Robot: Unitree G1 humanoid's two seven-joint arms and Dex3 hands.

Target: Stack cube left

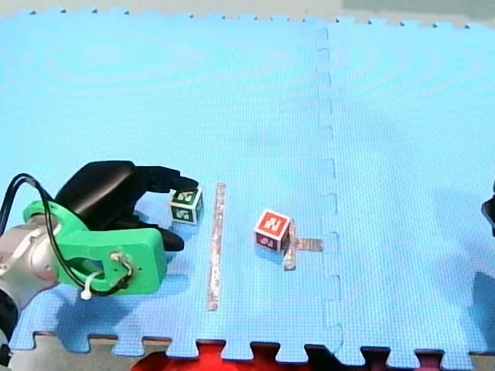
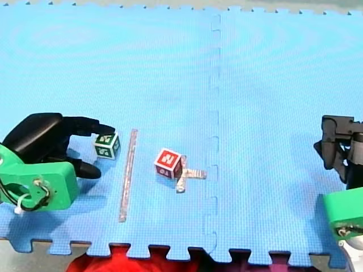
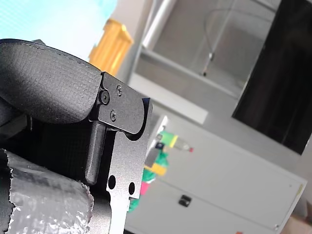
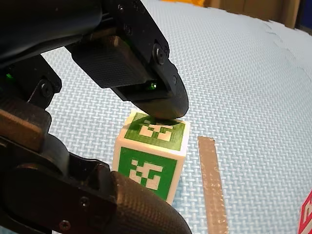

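The left hand (image 1: 116, 205) is seen at the near left of the blue foam mat (image 1: 387, 116), cupped about the green cube (image 1: 186, 205), which sits on the mat just left of a long tape strip (image 1: 216, 247). In the second wrist view one fingertip (image 4: 165, 100) is pressed on the far top edge of the cube, while the thumb (image 4: 141, 209) is held low on the near side and, judged from the head views, just short of it. The hand is thus part open and nothing is gripped yet. The red cube (image 1: 272, 229) is found right of the strip, turned at an angle, touching short crossed tape pieces (image 2: 190, 175). The right hand (image 2: 337, 147) is kept at the far right edge, well apart.

Several failures can be expected. If the fingertip bears down on that edge before the thumb meets the near face, the cube is likely to be tipped or pushed away. If it is pinched high on one side and low on the other, it may be rotated in the grasp and set down crooked. The red cube could also be knocked off its mark during placing.
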